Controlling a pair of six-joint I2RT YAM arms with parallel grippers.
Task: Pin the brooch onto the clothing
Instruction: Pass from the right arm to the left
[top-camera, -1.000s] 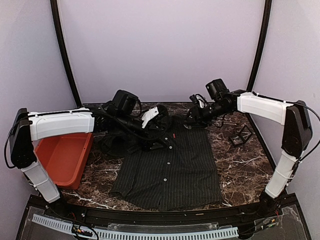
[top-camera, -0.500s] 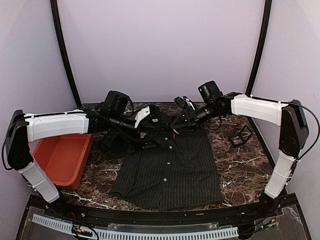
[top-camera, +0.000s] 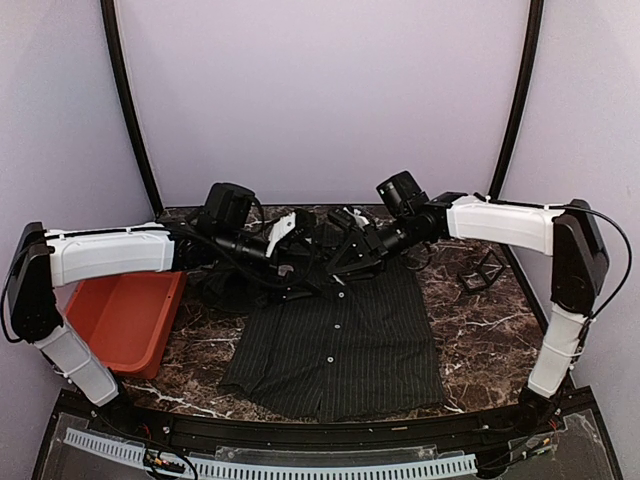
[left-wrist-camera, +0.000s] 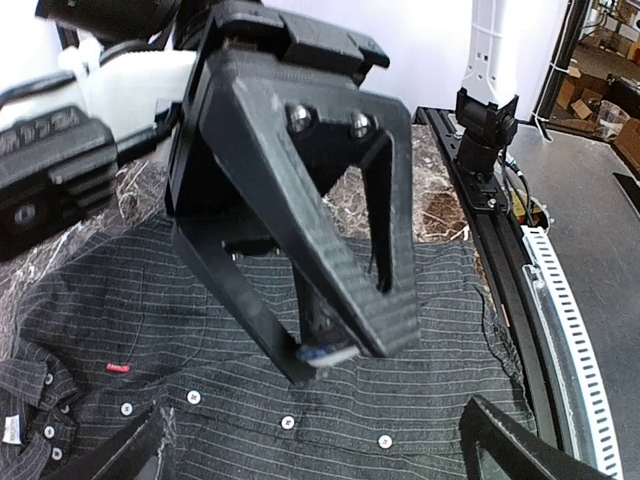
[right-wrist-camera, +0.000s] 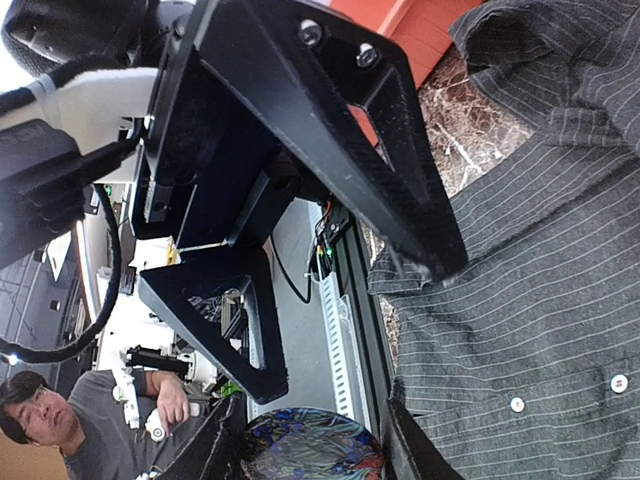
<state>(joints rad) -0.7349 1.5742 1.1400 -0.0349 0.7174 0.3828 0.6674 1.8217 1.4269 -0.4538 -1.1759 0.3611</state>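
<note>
Above the shirt (top-camera: 335, 340), wrist and top views show the brooch (right-wrist-camera: 310, 450) pinched in the right hand (left-wrist-camera: 322, 345); left hand (left-wrist-camera: 325, 450) gapes wide.

Occlusions and cut-offs, per view

Top view: shirt (top-camera: 340, 350) collar hidden under both arms, fingertips lost dark-on-dark, brooch only a pale sliver at the right hand tips. Left wrist view: brooch (left-wrist-camera: 326, 356) is only a blue-white sliver pinched in the right hand (left-wrist-camera: 322, 345) tips, shape unreadable. Right wrist view: brooch cut by bottom edge, left hand (right-wrist-camera: 355, 325) base out of frame at top, person (right-wrist-camera: 60, 420) clipped at lower-left corner.
</note>
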